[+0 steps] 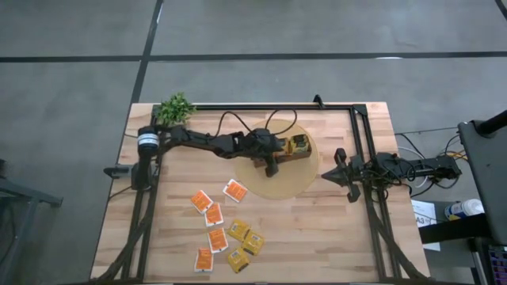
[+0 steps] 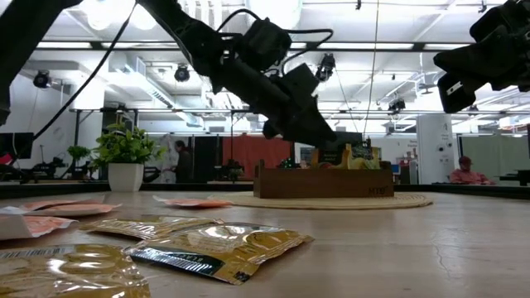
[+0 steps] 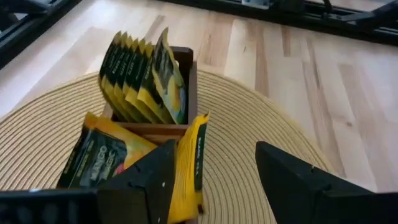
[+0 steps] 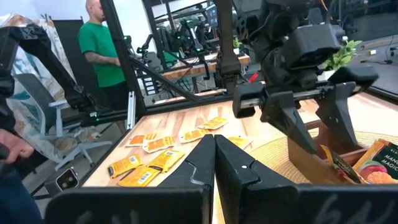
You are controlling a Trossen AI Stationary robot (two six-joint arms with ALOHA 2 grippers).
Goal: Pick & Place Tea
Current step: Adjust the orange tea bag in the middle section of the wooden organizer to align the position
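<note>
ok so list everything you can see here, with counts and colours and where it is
flat orange-and-white tea sachets: five, loose on the table's front left
flat yellow tea sachets: three, loose beside the orange ones
brown wooden box: one, holding upright sachets, on the mat
round woven straw mat: one, tan, table centre
small green potted plant: one, back left corner
left pincer: open, over the box
right pincer: shut, parked at the right
</note>
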